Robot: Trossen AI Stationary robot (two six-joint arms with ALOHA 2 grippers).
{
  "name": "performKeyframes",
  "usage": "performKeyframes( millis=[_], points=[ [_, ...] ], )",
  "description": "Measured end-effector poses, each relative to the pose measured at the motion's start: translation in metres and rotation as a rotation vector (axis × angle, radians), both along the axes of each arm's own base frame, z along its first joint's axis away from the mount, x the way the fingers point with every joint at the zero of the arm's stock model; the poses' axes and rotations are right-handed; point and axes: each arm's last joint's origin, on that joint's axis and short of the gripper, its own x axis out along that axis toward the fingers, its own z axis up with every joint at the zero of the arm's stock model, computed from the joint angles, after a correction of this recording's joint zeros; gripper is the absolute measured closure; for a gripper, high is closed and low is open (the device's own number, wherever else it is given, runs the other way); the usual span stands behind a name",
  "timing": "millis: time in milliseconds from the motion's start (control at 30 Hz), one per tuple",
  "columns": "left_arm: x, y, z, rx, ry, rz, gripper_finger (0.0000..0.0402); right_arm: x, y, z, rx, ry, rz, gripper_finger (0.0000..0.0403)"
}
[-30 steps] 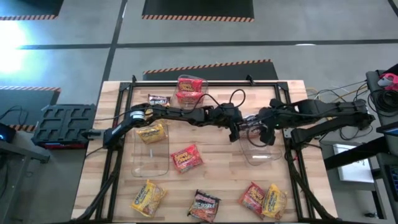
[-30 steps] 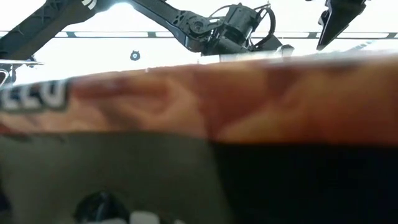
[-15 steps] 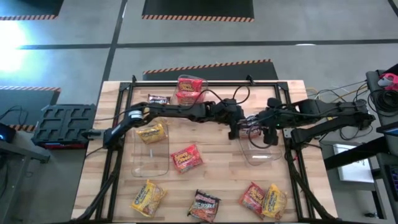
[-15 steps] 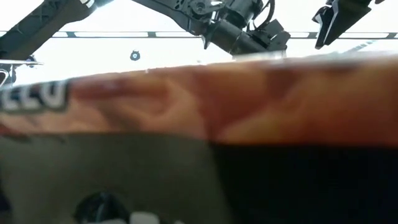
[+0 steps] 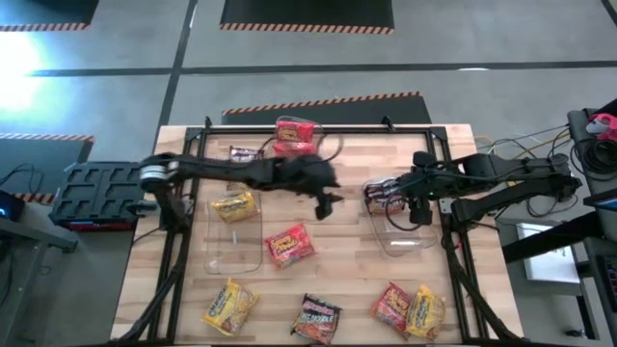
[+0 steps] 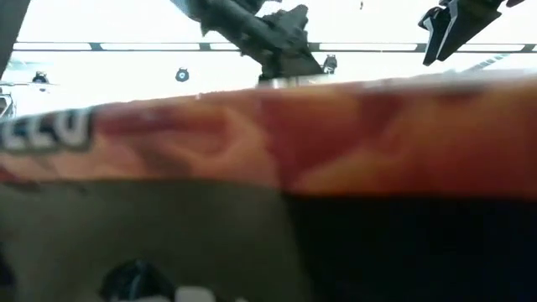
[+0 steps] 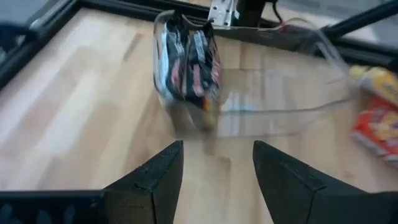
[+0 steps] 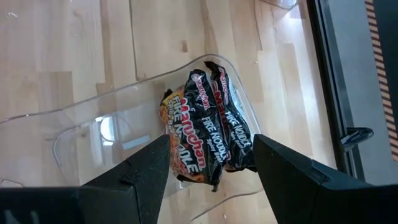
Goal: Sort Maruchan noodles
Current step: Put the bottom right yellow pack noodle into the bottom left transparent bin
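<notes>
Now: left gripper [image 5: 334, 200], fingers spread and empty, has withdrawn toward mid-bench; dark packets [image 5: 384, 195] rest in the right-edge bin [image 5: 400, 236]; right gripper [image 5: 413, 207] hovers spread.

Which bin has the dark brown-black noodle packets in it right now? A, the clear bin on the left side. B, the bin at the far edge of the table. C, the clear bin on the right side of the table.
C: the dark Fire Noodle packets lie together at one end of the clear bin on the right, under the right tool.
</notes>
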Motion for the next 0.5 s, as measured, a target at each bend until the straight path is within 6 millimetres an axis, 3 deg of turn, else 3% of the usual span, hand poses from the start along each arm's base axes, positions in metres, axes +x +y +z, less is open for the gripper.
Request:
performKeyframes(
  millis=[200,500],
  points=[
    [-0.049,-0.045,-0.007,-0.101,-0.086,0.060,0.0225,0.002,0.000,-0.001,-0.001,0.008,0.000,0.0183],
    [-0.071,-0.127,-0.018,-0.186,-0.060,-0.042,0.0225,0.006,0.001,-0.002,0.000,0.006,-0.001,0.0183]
  ],
)
